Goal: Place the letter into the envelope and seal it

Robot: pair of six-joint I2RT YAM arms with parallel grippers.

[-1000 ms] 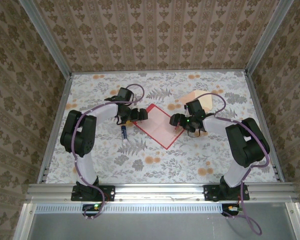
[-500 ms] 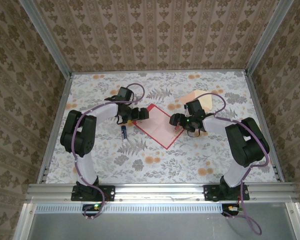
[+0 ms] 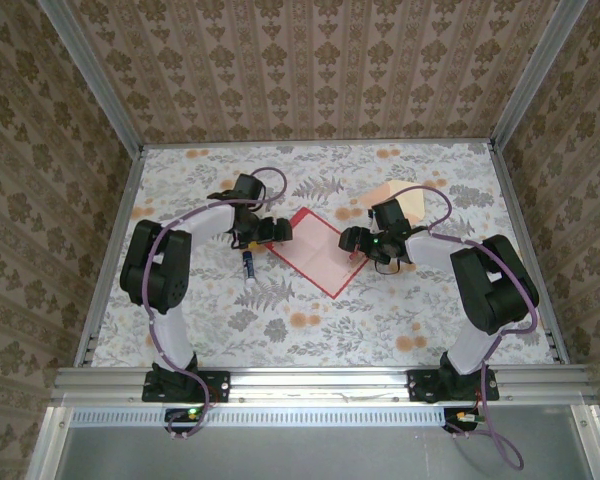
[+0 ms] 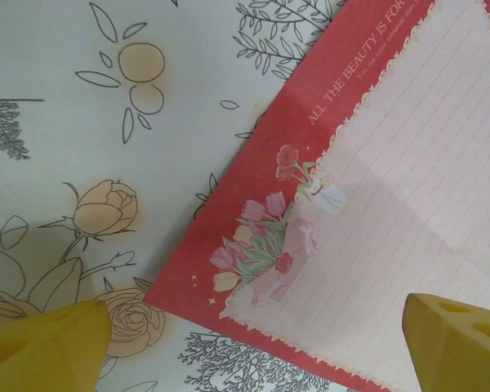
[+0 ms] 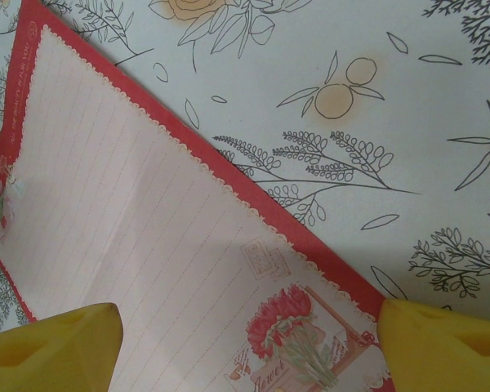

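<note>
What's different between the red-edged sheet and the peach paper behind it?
The letter has a red border around pale lined paper; the envelope is plain peach. The letter lies mid-table, mostly uncovered; the envelope sits farther back, partly hidden by the right arm. Both lie flat on the table.

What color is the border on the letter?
The letter has a red border with cream scalloped trim; best in the right wrist view.
</note>
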